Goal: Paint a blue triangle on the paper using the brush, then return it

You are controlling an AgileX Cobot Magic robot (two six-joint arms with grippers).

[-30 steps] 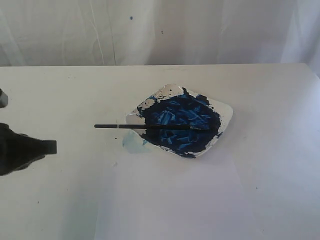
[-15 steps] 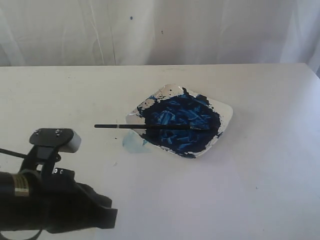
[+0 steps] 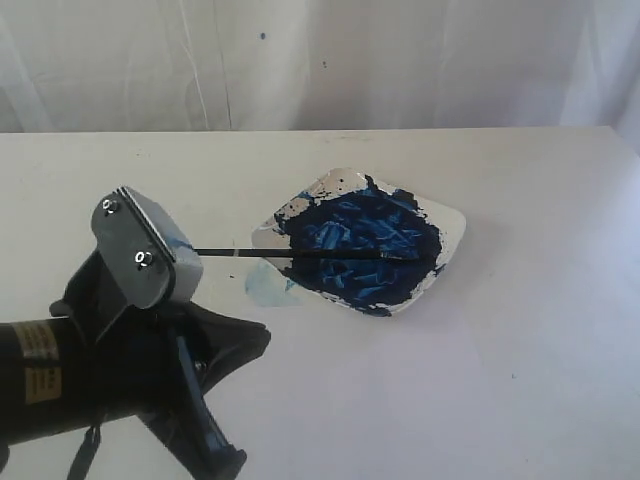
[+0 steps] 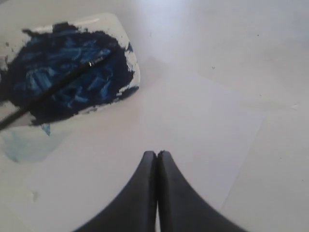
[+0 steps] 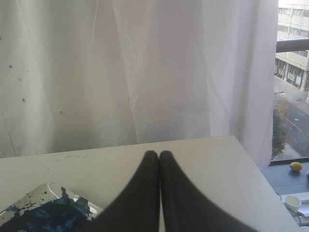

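Brush (image 3: pixel 300 254) across dish (image 3: pixel 455 226) rim; edge of paper (image 4: pixel 203 125) beside left gripper (image 4: pixel 157 155)

Your exterior view stands at the near side, raised, and looks across the white table (image 3: pixel 530 400) to the far white curtain (image 3: pixel 420 60). The left wrist view looks steeply down, close above the white dish of dark-blue paint (image 4: pixel 104 20). The right wrist view looks almost level to the curtain and the glass window (image 5: pixel 292 92) at far right. All three share the dish.
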